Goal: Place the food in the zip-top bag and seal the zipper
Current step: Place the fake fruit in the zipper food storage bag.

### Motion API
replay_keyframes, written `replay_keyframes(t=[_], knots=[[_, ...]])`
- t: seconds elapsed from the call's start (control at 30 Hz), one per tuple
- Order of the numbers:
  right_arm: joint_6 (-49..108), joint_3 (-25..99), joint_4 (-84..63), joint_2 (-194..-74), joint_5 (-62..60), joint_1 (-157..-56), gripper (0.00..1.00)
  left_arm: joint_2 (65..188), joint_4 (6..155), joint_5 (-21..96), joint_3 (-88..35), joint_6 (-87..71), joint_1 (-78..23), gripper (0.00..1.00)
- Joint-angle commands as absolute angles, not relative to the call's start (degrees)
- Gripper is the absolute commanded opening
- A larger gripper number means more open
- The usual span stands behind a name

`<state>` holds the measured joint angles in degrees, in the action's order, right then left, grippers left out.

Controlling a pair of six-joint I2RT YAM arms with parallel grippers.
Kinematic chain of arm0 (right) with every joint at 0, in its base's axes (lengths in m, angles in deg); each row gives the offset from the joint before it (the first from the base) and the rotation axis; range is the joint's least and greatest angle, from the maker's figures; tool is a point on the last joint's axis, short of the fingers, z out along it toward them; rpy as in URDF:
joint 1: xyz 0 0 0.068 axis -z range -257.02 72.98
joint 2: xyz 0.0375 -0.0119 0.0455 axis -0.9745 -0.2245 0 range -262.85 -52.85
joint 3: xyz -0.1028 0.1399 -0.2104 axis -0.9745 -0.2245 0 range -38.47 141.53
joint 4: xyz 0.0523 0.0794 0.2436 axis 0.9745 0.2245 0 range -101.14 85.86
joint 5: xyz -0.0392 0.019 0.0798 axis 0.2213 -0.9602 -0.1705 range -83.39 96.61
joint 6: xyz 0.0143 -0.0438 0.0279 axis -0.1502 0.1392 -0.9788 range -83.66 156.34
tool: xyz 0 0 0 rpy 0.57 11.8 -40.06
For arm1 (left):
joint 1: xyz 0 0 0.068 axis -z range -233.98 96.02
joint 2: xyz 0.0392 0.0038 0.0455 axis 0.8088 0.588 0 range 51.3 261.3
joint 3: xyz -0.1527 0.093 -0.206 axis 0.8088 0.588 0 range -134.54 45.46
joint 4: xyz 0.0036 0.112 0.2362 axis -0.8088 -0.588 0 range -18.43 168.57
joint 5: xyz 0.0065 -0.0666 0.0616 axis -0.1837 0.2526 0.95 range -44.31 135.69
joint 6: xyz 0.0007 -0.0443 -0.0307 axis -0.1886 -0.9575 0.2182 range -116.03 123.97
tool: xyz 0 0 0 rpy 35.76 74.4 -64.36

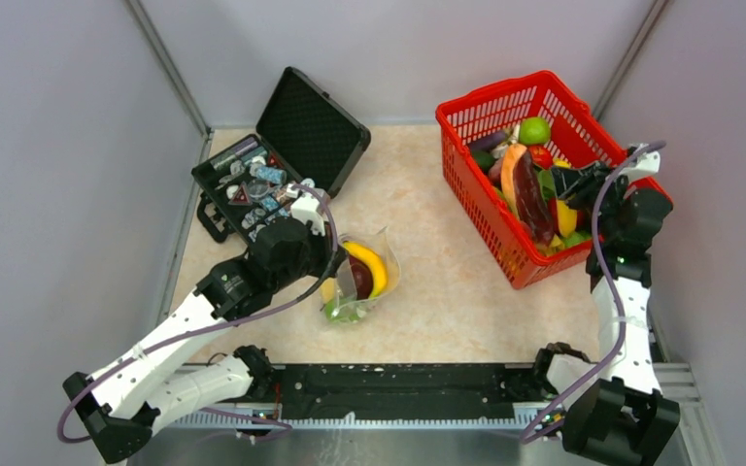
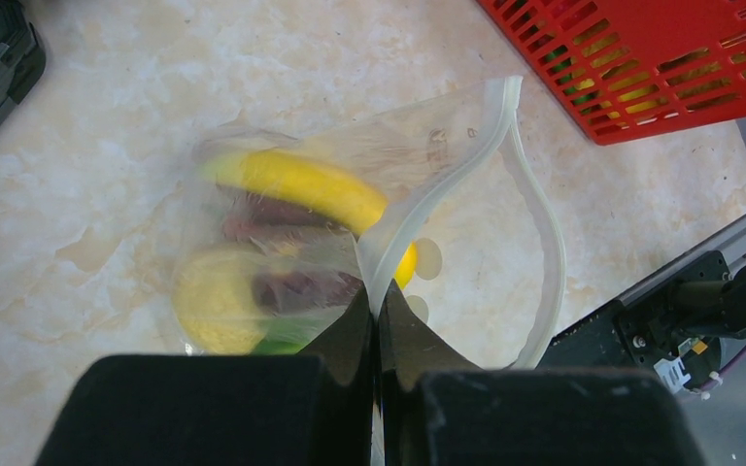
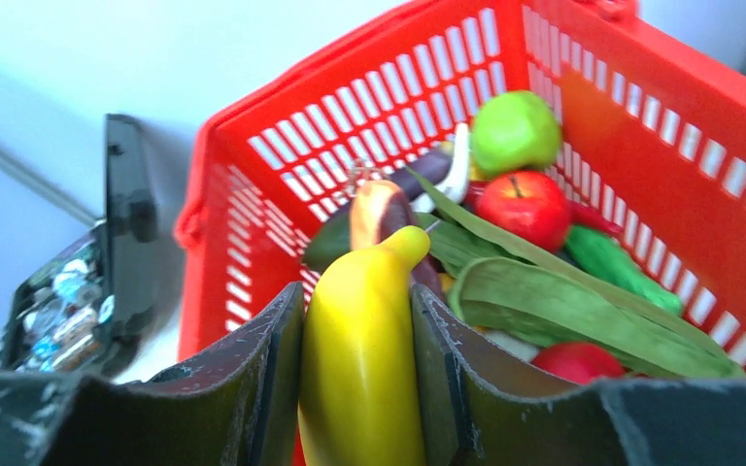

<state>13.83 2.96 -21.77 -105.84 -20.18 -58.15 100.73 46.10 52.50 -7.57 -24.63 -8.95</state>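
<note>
Fingers (image 2: 348, 335) of left gripper (image 2: 377, 303) are pressed fully together, pinched on the zipper (image 2: 559, 260) strip of the zip-top bag (image 2: 282, 243). The bag mouth is held agape toward 3 o'clock in the left wrist view. The bag is seen on the table (image 1: 437, 272) near the centre, just below the black case (image 1: 311, 126) at 10 o'clock. A bagged banana (image 2: 301, 184), a dark purple piece and something green are visible inside.

Right gripper (image 3: 355, 320) is clamped on a yellow banana (image 3: 359, 388), held over the red basket (image 1: 486, 92) at 2 o'clock. Remaining food (image 3: 525, 204) is piled in the basket: red and green apples, green leaves.
</note>
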Motion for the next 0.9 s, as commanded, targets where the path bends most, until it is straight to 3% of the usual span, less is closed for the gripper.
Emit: replay_keyframes(t=[0.0, 0.27, 0.87], knots=[[10.4, 5.5, -29.7, -104.1, -31.3, -58.0, 0.00, 101.3, 49.4, 51.4, -8.3, -25.1, -9.0, 0.00], [-4.7, 3.8, -47.8, -100.9, -46.2, -58.4, 0.00, 102.4, 50.0, 50.9, -8.6, -25.2, -9.0, 0.00], [-7.9, 5.2, -55.5, -98.4, -48.3, -76.2, 0.00, 103.8, 50.2, 50.3, -8.9, -25.6, -9.0, 0.00]])
